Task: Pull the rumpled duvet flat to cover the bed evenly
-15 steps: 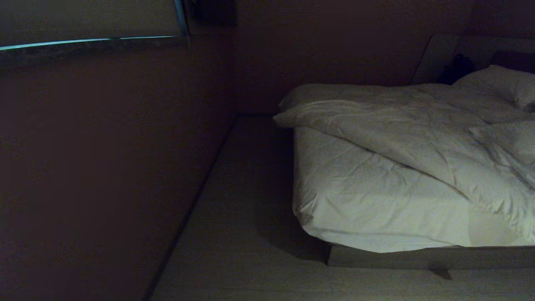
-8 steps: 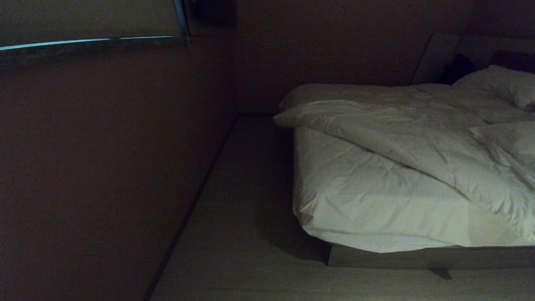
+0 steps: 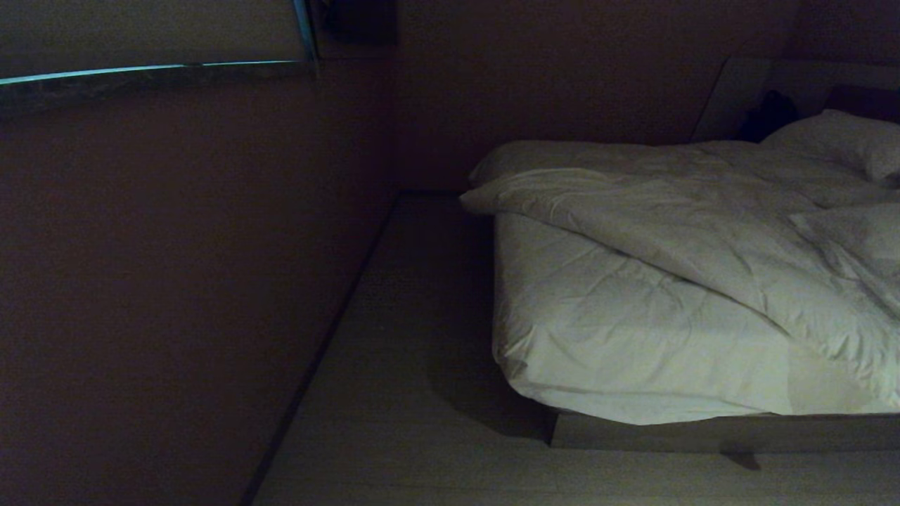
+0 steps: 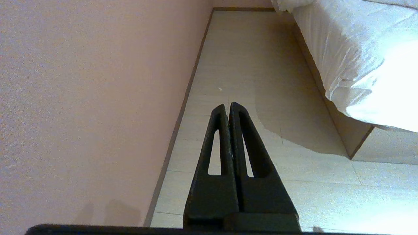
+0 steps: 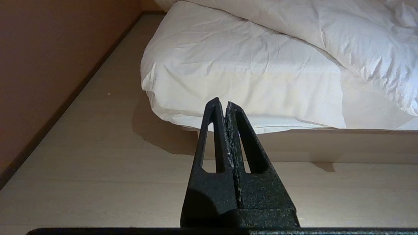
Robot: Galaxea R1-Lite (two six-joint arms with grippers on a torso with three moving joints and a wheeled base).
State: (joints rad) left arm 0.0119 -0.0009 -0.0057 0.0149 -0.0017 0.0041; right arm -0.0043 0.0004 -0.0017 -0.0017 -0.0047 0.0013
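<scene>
The bed point(image 3: 633, 365) fills the right half of the head view, its near corner bare; the duvet point(image 3: 703, 232) lies bunched diagonally across its upper right; left gripper point(image 4: 227, 105) and right gripper point(image 5: 221, 101), fingers pressed together and empty, sit mid-frame in their wrist views.

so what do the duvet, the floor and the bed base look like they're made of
Duvet: soft, matte white fabric with filling, going by its puffy creases. Floor: pale wood-look planks or laminate, with faint seams and a low sheen. Bed base: smooth pale board, possibly laminate; flat faces and a sharp edge.
</scene>
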